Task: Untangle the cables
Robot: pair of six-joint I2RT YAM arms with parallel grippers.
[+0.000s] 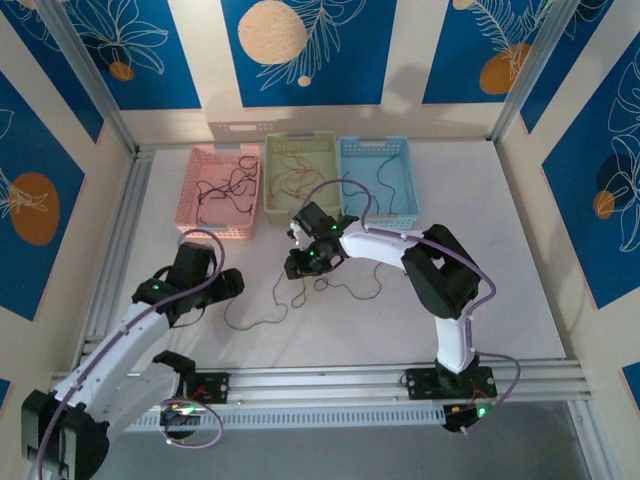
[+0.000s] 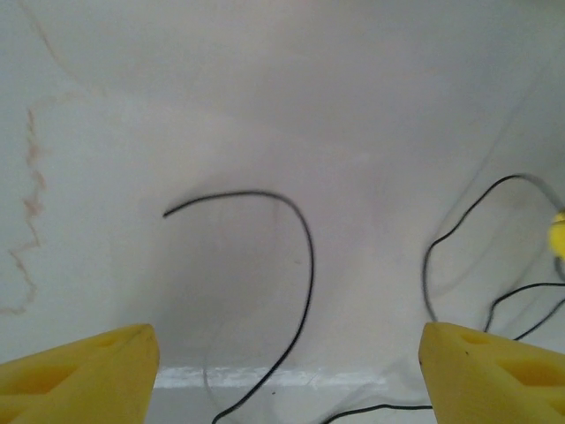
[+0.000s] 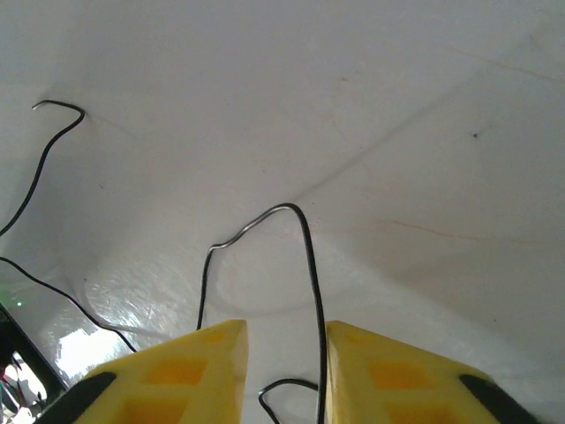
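A: So, which step was in hand?
B: Separating the black cables point(image 1: 275, 300) on the surface point(image 1: 500, 280). The right jaws stood almost together around 1 strand point(image 3: 311, 265), a small gap showing, not clamped; the left jaws were wide apart above another strand point(image 2: 311, 256).
A: And next?
B: Probably closing fully, then pulling slowly.

From above I see bright, even light on the white surface point(image 1: 520, 300), with faint, soft shadows beside both arms. My left wrist picture is slightly hazy, though the black cable point(image 2: 309, 256) reads clearly. On the right wrist, glare gleams low left, and the yellow fingers point(image 3: 177, 371) of the right end effector point(image 3: 284, 329) look soft.
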